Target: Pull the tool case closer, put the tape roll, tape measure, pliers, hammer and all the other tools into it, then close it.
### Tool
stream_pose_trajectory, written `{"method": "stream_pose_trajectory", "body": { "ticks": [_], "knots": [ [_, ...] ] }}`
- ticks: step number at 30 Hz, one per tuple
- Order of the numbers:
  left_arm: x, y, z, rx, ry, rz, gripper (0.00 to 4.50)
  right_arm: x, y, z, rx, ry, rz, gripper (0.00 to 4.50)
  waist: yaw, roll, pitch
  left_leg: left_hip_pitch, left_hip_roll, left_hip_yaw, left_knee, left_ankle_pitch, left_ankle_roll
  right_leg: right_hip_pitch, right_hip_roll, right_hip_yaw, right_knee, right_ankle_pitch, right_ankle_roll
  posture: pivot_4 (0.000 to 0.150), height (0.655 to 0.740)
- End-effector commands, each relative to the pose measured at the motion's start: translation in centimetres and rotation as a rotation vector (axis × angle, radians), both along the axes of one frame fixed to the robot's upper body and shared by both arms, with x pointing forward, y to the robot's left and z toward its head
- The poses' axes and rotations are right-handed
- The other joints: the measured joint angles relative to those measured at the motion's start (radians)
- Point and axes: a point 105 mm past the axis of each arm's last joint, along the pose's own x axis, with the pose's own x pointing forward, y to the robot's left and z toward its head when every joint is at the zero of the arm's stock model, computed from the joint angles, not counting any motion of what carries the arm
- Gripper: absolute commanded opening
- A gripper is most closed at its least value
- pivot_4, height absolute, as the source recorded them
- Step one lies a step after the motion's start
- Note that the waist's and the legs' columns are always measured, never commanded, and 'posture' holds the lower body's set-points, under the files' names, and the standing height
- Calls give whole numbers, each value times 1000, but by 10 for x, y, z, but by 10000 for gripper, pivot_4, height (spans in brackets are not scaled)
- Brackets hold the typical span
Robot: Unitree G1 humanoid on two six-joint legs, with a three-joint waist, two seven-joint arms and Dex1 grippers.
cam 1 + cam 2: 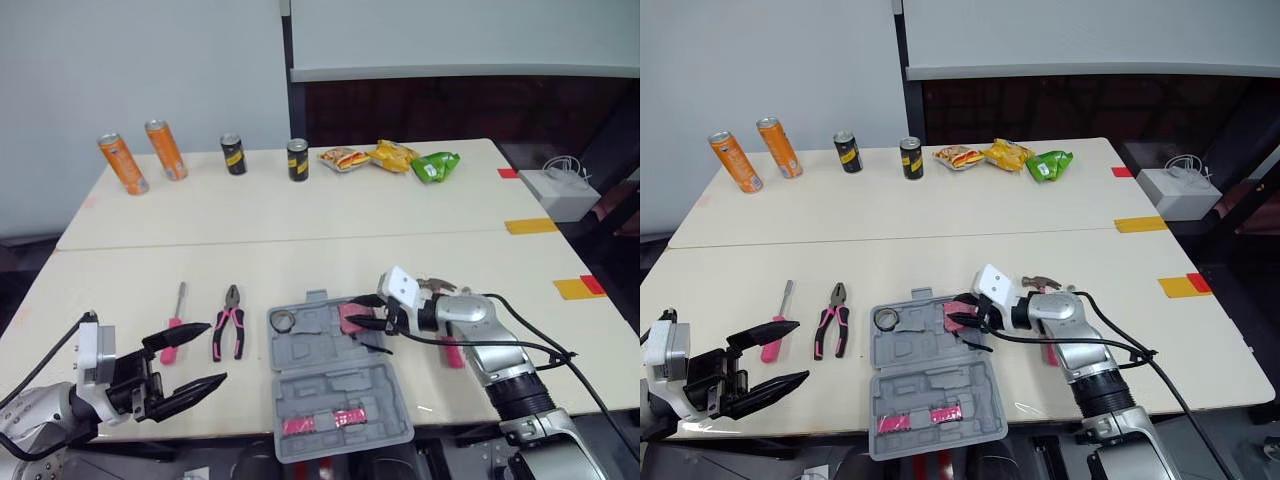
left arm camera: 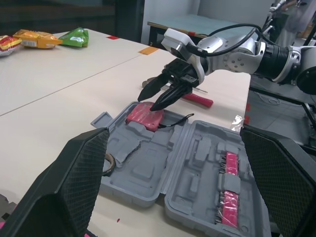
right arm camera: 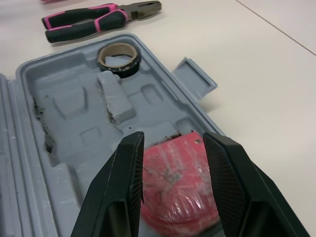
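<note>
Tool case (image 1: pixel 330 390) lies open and flat near the front edge of the tabletop (image 1: pixel 300 240). The right end effector (image 1: pixel 360 312) reaches over its far half with its fingers partly spread. Their tips sit on or just above the pink tape measure (image 3: pixel 173 182), which lies in that half's right corner; the fingers do not clamp it. The left end effector (image 1: pixel 217 352) hovers at the front left of the tabletop, spread wide and holding nothing.

One tape roll (image 3: pixel 121 69) sits in the case's far left pocket, and two pink inserts (image 1: pixel 322 421) line the near half. Outside the case lie one screwdriver (image 1: pixel 176 322) and one pair of pliers (image 1: pixel 229 325) to its left. One hammer (image 1: pixel 453 352) lies to its right, partly behind the right arm. Along the far side stand four cans, two orange (image 1: pixel 122 163) and two black (image 1: pixel 233 155), beside three snack packets (image 1: pixel 393 155).
</note>
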Motion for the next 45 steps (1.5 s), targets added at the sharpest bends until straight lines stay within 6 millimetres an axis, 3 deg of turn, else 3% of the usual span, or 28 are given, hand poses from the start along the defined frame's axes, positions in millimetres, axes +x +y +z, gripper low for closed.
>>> {"method": "stream_pose_trajectory", "body": {
  "ticks": [1, 6, 9, 12, 17, 19, 21, 23, 28, 31, 33, 39, 45],
  "knots": [
    [0, -3, 10, -3, -42, -8, 45000, 1, -5, 2, 35, -48, -43, 19600, 1, 0, 0, 0, 0, 0, 0, 0, 0, 0, 0, 0, 0, 0, 0, 1500, 7400],
    [1, -4, 9, -8, -43, -3, 45000, -1, -8, -37, -40, 30, -104, 19600, -2, -1, -1, 0, 0, 0, 0, 0, 0, 0, 0, 0, -1, 0, 0, 1500, 7400],
    [2, -4, 9, -9, -46, 1, 45000, -9, -18, -81, -161, 196, -176, 19600, -1, -4, -5, 2, 0, 0, -1, 0, 0, 4, 0, 0, 0, 0, 0, 1500, 7400],
    [3, -4, 9, -10, -50, 9, 45000, -24, -22, -111, -234, 317, -183, 19600, 0, -6, -13, 10, 0, 0, -1, 0, 0, 8, 0, 1, -1, 0, 1, 1500, 7400],
    [5, -7, 11, -14, -56, 20, 45000, -32, -22, -128, -252, 378, -212, 19600, 1, -13, -21, 35, -1, -2, -4, -3, -4, 30, 0, 1, -4, -9, 11, 1500, 7400],
    [6, -8, 11, -17, -54, 29, 45000, -23, -17, -115, -178, 273, -212, 19600, 0, -15, -22, 41, -4, -5, -6, -3, -4, 36, 0, 1, -7, -9, 11, 1500, 7400],
    [8, -10, 11, -24, -54, 51, 45000, -15, 2, -70, 141, 139, -182, 19600, 3, -18, -23, 45, -6, -8, -8, -3, -5, 39, 0, 1, -9, -9, 11, 1500, 7400],
    [9, -11, 10, -41, -48, 71, 45000, -15, 5, -31, 367, 43, -153, 19600, 3, -16, -21, 43, -8, -10, -12, -4, -5, 38, 0, 0, -13, -9, 12, 1500, 7400],
    [14, -10, 6, -81, -25, 146, 45000, -19, -10, 14, 474, -115, -167, 19600, -6, -5, -16, 7, -8, -9, -12, -3, -3, 9, 0, 2, -15, 0, 3, 1500, 7400],
    [16, -7, 1, -99, 1, 194, 45000, -29, -18, 25, 471, -151, -145, 19600, -3, -6, -17, -6, -1, -12, -10, -2, 0, 0, 7, -2, -14, 0, 3, 1500, 7400],
    [16, -4, -4, -100, 13, 219, 45000, -36, -23, 28, 461, -145, -134, 19600, -1, -6, -17, -5, 3, -12, -10, -4, -3, 1, 12, -4, -16, -1, 1, 1500, 7400],
    [6, 15, -25, -89, 68, 293, 45000, -63, -64, 21, 340, -118, -149, 19600, 0, -2, -14, -2, 6, -11, -11, -8, -9, 3, 14, -3, -18, -5, -1, 1500, 7400],
    [-24, 56, -61, -50, 181, 428, 45000, -115, -138, 11, 239, -89, -281, 37981, 3, -3, -12, 0, 5, -10, -11, -10, -10, 6, 14, -2, -21, -6, 2, 1500, 7400]
  ]
}}
